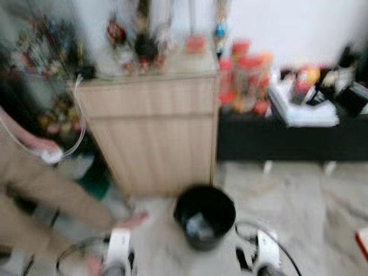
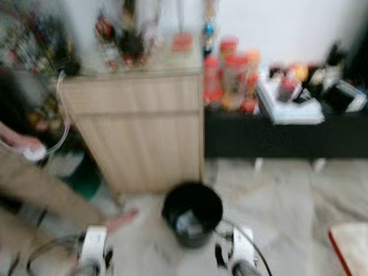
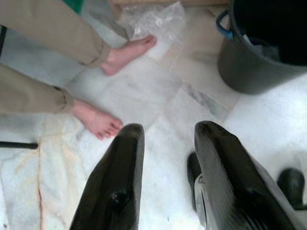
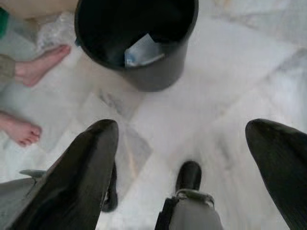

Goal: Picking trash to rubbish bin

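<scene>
Through the head-camera blur, the round black plastic bin (image 4: 136, 40) holding pale crumpled trash (image 4: 142, 50) stands on marble floor (image 3: 158, 96) before both empty grippers, left (image 3: 165, 139) narrowly parted, right (image 4: 182, 132) wide, a person's bare feet (image 3: 127, 52) close beside.

The black bin (image 1: 204, 215) stands on the white floor (image 4: 225, 96) just in front of the wooden cabinet (image 1: 152, 132). A person's bare feet (image 3: 127, 52) and a clear plastic bag (image 3: 156, 21) block its left side. Its right side is open floor.
</scene>
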### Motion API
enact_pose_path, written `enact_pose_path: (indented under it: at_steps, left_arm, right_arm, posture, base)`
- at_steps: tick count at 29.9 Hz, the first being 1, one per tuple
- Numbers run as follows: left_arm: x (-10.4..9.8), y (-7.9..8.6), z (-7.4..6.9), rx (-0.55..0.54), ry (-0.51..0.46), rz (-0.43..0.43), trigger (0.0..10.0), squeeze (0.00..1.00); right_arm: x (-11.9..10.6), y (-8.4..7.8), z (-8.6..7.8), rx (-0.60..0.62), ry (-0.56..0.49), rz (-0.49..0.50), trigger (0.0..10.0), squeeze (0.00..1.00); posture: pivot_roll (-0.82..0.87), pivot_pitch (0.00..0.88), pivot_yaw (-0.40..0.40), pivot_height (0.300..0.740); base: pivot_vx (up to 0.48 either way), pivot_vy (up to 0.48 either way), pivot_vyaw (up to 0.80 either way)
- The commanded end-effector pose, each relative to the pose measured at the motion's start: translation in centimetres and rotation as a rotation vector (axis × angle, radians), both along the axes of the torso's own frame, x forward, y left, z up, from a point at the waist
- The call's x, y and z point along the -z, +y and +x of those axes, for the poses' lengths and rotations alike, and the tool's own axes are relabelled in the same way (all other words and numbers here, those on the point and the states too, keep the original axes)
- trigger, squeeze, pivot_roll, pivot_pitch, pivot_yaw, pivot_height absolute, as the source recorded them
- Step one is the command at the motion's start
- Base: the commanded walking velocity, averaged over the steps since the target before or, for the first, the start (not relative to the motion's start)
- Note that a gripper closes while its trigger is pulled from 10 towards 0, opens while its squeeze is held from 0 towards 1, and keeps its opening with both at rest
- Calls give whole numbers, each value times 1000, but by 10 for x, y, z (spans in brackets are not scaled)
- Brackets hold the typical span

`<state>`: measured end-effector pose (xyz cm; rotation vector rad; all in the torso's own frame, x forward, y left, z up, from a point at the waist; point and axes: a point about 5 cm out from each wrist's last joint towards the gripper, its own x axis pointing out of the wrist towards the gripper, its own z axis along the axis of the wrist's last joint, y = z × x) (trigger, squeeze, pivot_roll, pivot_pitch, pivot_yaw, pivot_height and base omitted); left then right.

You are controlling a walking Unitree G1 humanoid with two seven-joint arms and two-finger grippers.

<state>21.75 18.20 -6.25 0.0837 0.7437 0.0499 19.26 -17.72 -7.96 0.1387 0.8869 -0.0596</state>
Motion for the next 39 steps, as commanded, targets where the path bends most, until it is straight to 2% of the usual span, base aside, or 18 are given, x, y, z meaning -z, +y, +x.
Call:
enact_pose_path:
  at_steps: [1, 9, 21, 34, 39]
  left_arm:
    - [-2, -4, 3, 27, -7, 6, 10000, 0]
    - [0, -3, 1, 25, 0, 6, 10000, 0]
    - [0, -2, 2, 13, 13, 8, 10000, 0]
    - [0, -3, 2, 14, 14, 4, 10000, 0]
    - [0, -4, 2, 26, 20, 3, 10000, 0]
  right_arm:
    - [-1, -4, 2, -4, -4, -17, 10000, 0]
    - [-1, -4, 1, -9, 0, -18, 10000, 0]
    - [-2, -2, 3, -16, -4, -19, 10000, 0]
    - [0, -8, -2, 20, 5, -45, 10000, 0]
    - [2, -6, -5, 24, 14, -32, 10000, 0]
  posture:
    - [-5, 0, 39, 740]
    - [-3, 0, 38, 740]
    - [10, 0, 33, 740]
    - [19, 0, 42, 740]
    - [8, 0, 55, 740]
  base:
    - [-259, 0, 0]
    - [-250, 0, 0]
    - [0, 0, 0]
    - [0, 0, 0]
    - [0, 0, -788]
